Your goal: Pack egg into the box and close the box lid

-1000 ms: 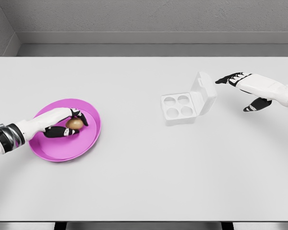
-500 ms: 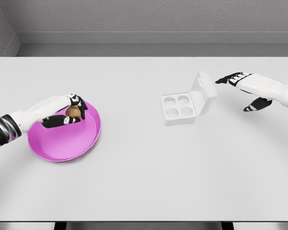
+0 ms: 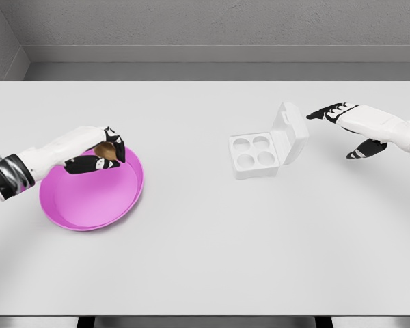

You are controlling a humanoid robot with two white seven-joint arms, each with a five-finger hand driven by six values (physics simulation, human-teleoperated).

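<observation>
Left hand [image 3: 99, 154] fingers clamping brown egg [image 3: 106, 150] over round magenta bowl [image 3: 89, 205]. White 4-cup box [image 3: 254, 155] sitting open-lidded. Right hand [image 3: 345, 123] fingers hanging apart.

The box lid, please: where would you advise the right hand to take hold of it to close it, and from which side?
Hold the lid at its free upper edge, coming from the right, behind it. It stands hinged upright on the right of the tray, nearest the open right hand.
</observation>
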